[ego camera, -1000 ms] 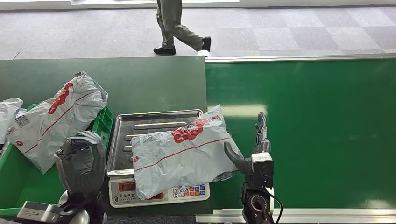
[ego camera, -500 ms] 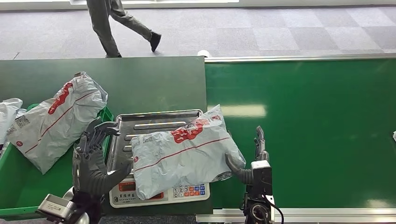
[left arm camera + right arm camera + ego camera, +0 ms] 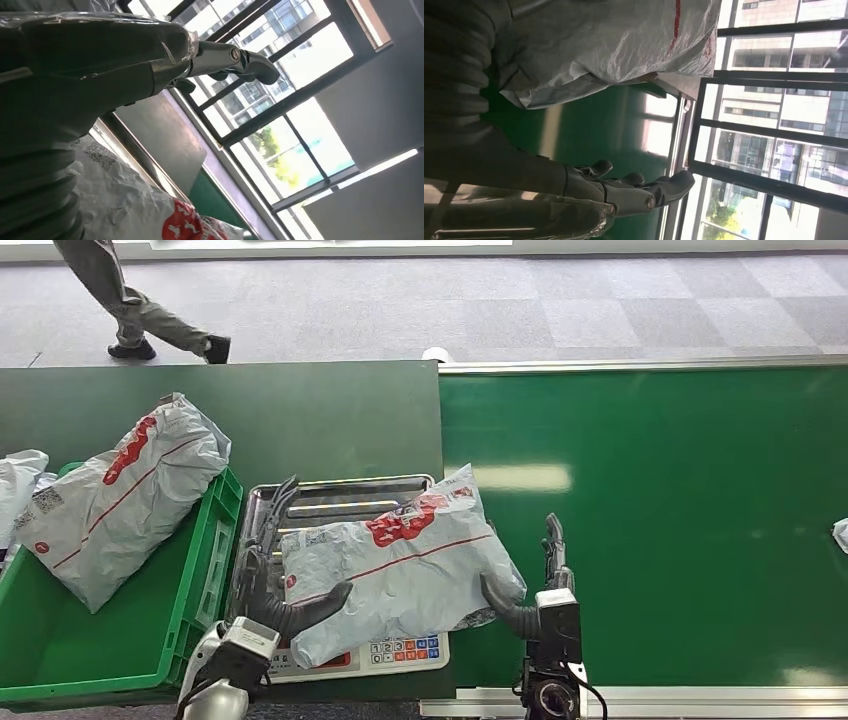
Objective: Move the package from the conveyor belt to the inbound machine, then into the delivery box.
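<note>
The package, a grey poly mailer with red print, is seen lying on the steel tray of the inbound machine, a weighing scale whose keypad faces the robot. One corner of the package overhangs the tray toward the green conveyor belt.

The left hand is positioned at the package's left edge, with the thumb laid against the package's lower left face and the darker fingers extended upright over the tray. No grip is closed on the package; the fingers are spread apart.

The right hand is placed at the package's right edge, over the belt. The thumb is pressed against the package's lower right corner, while the fingers are held straight and clear of it. The hand is open.

The green delivery box is located just left of the scale, and a second mailer is seen resting inside it against the far wall.

A person's legs are visible on the floor beyond the desk
</note>
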